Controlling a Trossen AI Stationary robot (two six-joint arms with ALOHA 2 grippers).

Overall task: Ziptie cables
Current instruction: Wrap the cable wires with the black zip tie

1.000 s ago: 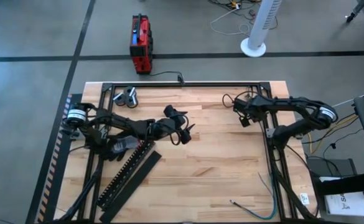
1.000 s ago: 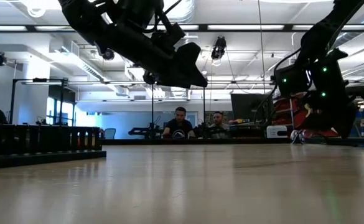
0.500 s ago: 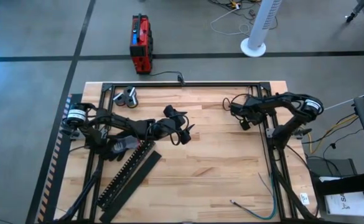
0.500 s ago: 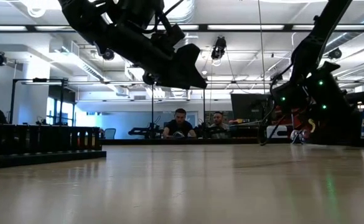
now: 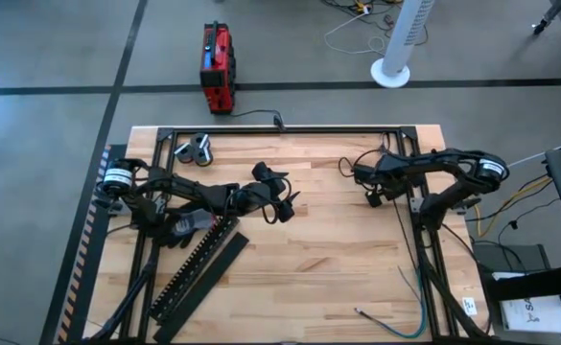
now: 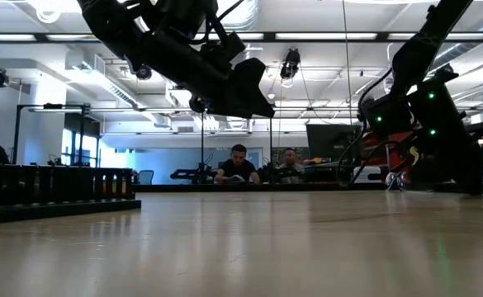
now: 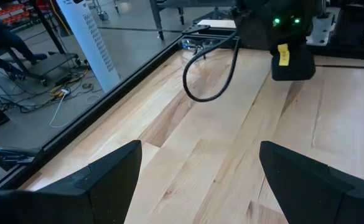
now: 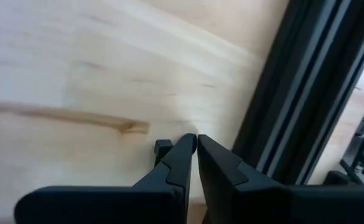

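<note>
The cables (image 5: 376, 321) are thin blue and green wires lying loose on the wooden table near its near right corner, far from both grippers, and a black one right beside my right gripper. My left gripper (image 5: 282, 206) hangs above the table's middle, open and with nothing between its fingers (image 7: 200, 149). My right gripper (image 5: 373, 195) is low over the table's far right part, beside the black frame rail (image 8: 306, 93). It is shut (image 8: 196, 138), with no cable between its fingers. A small dark bit (image 8: 163, 148) shows just beside its fingertips; I cannot tell what it is.
A black comb-toothed duct and its flat lid (image 5: 198, 268) lie at the near left. A black metal frame (image 5: 290, 130) runs around the table. A grey metal part (image 5: 196, 149) sits at the far left. A red box (image 5: 217, 67) stands on the floor. People sit beyond the table (image 6: 239, 165).
My right gripper has moved a little toward the table's near edge and left, staying low over the table, while its arm's elbow has swung. My left arm has kept still.
</note>
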